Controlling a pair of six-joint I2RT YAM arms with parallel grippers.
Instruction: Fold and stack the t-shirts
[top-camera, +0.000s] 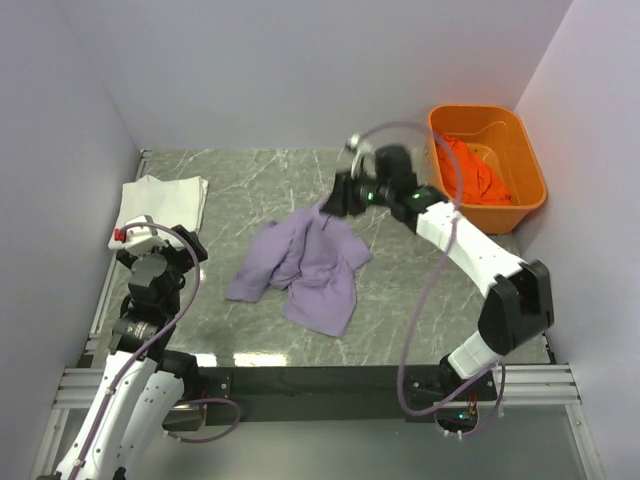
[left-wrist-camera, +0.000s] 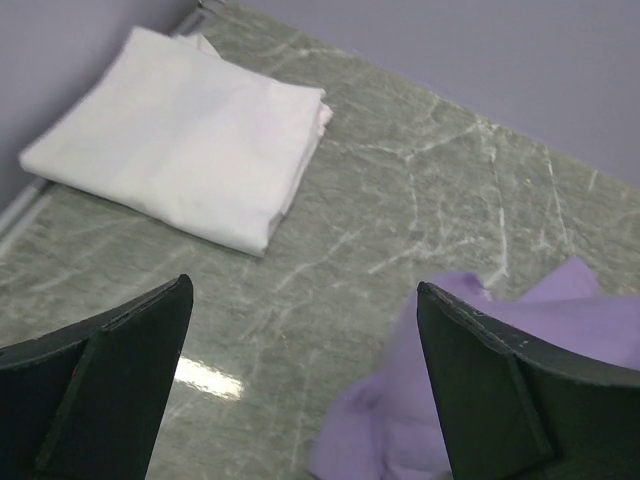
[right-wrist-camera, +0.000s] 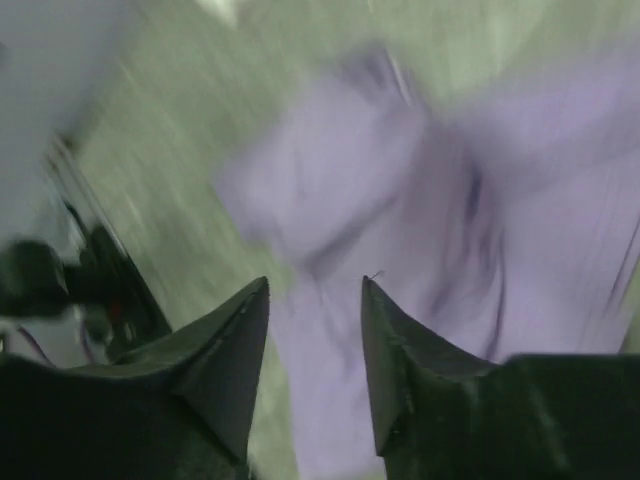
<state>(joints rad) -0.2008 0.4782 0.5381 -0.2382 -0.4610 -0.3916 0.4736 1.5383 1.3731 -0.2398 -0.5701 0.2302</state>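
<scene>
Seen from above, the left gripper (left-wrist-camera: 302, 287) sits nearest, at about 8 o'clock from the middle of the table (top-camera: 250, 180), raised above the near left edge. Its two fingers are spread wide with nothing between them, and its own camera shows marbled table and part of the lavender shirt through the gap.

At the middle of the table lies the lavender shirt (top-camera: 305, 265), crumpled and unfolded. One sleeve trails out toward 8 o'clock and a broad flap hangs toward 6 o'clock. Its far edge is bunched into a peak that rises toward 12 o'clock. In the left wrist view the lavender shirt (left-wrist-camera: 580, 300) shows at 4 o'clock, partly behind the right-hand finger.

The right gripper (top-camera: 335, 200) is right at that peak, just past the middle toward 1 o'clock, on an arm stretched out from the near right corner. Its wrist view is blurred, but the right gripper (right-wrist-camera: 315, 283) shows its fingers parted by a narrow gap with no cloth pinched in it. The lavender shirt (right-wrist-camera: 400, 180) fills the view beyond them. Whether the cloth touches a fingertip cannot be told.

Farther off at 10 o'clock, against the left edge, the white shirt (top-camera: 160, 200) lies folded into a flat rectangle, well apart from the lavender one.

Farthest, at 2 o'clock in the far right corner, stands an orange tub (top-camera: 500, 217), and the orange shirt (top-camera: 470, 175) lies heaped inside it.
</scene>
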